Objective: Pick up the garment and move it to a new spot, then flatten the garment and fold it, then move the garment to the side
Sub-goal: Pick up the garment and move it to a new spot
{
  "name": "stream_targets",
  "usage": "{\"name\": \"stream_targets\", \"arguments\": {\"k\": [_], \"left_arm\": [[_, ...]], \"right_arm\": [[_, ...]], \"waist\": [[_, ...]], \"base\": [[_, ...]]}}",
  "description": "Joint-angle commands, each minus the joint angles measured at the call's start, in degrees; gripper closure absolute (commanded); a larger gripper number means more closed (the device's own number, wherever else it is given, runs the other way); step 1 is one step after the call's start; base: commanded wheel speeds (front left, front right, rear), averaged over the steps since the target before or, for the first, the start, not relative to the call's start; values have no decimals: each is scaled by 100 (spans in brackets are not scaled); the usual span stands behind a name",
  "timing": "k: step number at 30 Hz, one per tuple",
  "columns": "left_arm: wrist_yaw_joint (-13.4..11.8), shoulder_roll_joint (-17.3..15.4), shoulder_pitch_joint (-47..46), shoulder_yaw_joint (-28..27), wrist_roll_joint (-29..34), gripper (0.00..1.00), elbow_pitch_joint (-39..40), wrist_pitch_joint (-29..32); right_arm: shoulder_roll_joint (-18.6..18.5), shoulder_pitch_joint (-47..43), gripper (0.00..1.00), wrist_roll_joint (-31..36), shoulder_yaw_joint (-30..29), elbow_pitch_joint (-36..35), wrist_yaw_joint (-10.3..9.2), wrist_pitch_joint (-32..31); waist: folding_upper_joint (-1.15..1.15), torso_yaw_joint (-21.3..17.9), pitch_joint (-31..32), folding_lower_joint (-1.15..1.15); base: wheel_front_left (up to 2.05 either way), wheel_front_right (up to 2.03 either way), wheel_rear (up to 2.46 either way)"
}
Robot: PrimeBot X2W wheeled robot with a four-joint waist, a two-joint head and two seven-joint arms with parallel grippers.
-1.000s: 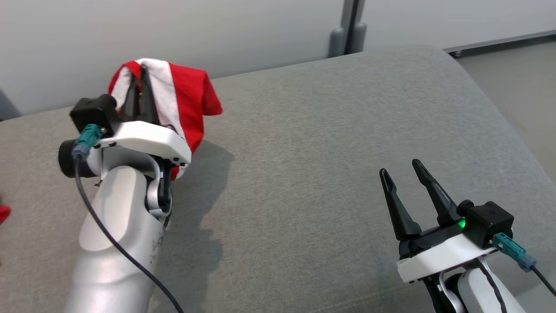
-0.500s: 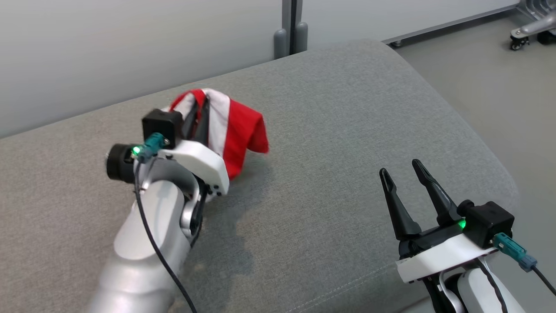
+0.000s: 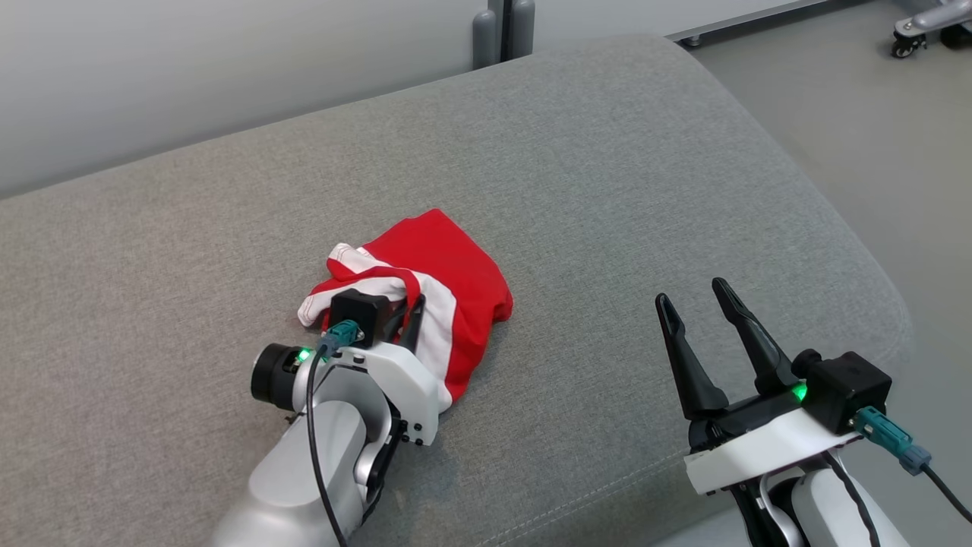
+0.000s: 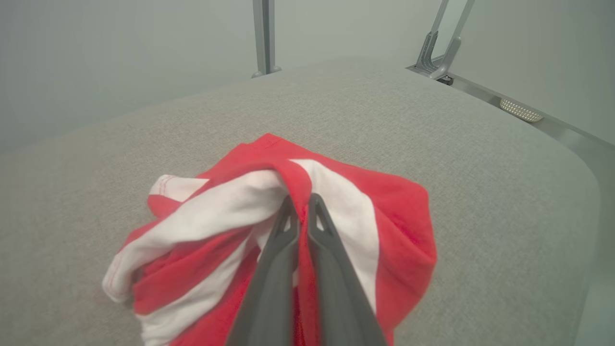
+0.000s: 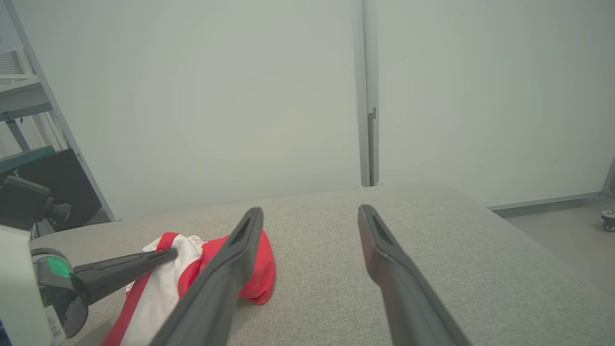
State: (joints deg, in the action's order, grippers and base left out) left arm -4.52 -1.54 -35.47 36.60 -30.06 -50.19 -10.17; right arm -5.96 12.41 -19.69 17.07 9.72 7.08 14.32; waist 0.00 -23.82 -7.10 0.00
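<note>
The red and white garment (image 3: 456, 277) lies bunched on the grey cushion (image 3: 607, 175), near its middle. My left gripper (image 3: 412, 305) is shut on a fold at the top of the bunch, its fingers pointing away from me. In the left wrist view the two fingers meet at the left gripper (image 4: 300, 198), pinching red cloth of the garment (image 4: 399, 221), which spreads on the cushion around them. My right gripper (image 3: 689, 290) stands open and holds nothing at the lower right, apart from the cloth. The right wrist view shows the right gripper (image 5: 310, 210) open, with the garment (image 5: 259, 276) to its left.
The cushion rounds off at its right edge (image 3: 873, 273), with grey floor (image 3: 873, 129) beyond. A pale wall and a grey post (image 3: 501, 23) stand behind. A wheeled frame (image 3: 923, 26) sits at the far right. A shelf unit (image 5: 29, 120) stands at the left.
The head camera has turned, so the picture shifted. My left gripper has come down with the garment, which hung in the air and now rests on the cushion. The right gripper stays open.
</note>
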Motion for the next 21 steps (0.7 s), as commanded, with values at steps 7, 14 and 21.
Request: {"name": "stream_targets", "arguments": {"k": [7,14,21], "left_arm": [[-4,-134,-324,516,-596,27,160,-198],[-163,-134,-379,840,-990,0,461,-414],[-406,-176,-115,507,-897,0,1075,-479]], "right_arm": [[17,161,0,-42,133,-145,41,68],[7,115,0,-48,181,-85,41,68],[-41,12,0,-67,179,-37,41,68]], "waist": [[0,143,-22,0],[0,404,143,0],[0,821,388,0]], "base": [[0,0,0],[0,0,0],[0,0,0]]}}
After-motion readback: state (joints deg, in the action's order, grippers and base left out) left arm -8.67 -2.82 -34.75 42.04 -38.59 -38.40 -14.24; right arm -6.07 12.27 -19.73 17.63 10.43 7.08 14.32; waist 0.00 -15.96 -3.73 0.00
